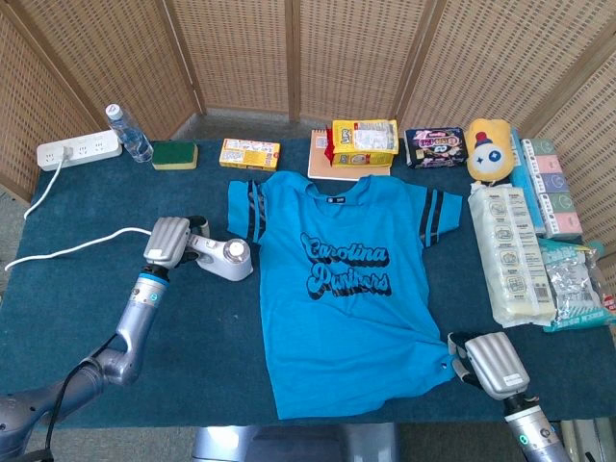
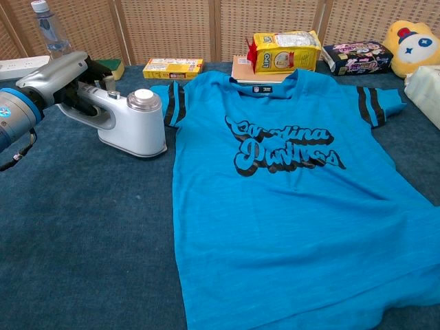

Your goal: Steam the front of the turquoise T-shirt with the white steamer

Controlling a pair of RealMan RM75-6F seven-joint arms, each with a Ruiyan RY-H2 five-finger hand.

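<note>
The turquoise T-shirt (image 1: 351,289) (image 2: 289,185) lies flat, front up, in the middle of the blue table, black lettering across its chest. The white steamer (image 1: 223,260) (image 2: 130,127) stands on the cloth just left of the shirt's left sleeve. My left hand (image 1: 169,243) (image 2: 58,79) grips the steamer's handle from the left. My right hand (image 1: 489,364) rests by the shirt's lower right hem at the table's front edge; its fingers lie curled toward the hem, and whether it holds fabric is unclear. The chest view does not show it.
A white cord (image 1: 72,252) runs left from the steamer toward a power strip (image 1: 79,150). A water bottle (image 1: 128,134), green sponge (image 1: 174,154), yellow boxes (image 1: 250,153), snack packs (image 1: 364,141) and a plush toy (image 1: 490,151) line the back edge. Wrapped packs (image 1: 510,252) fill the right side.
</note>
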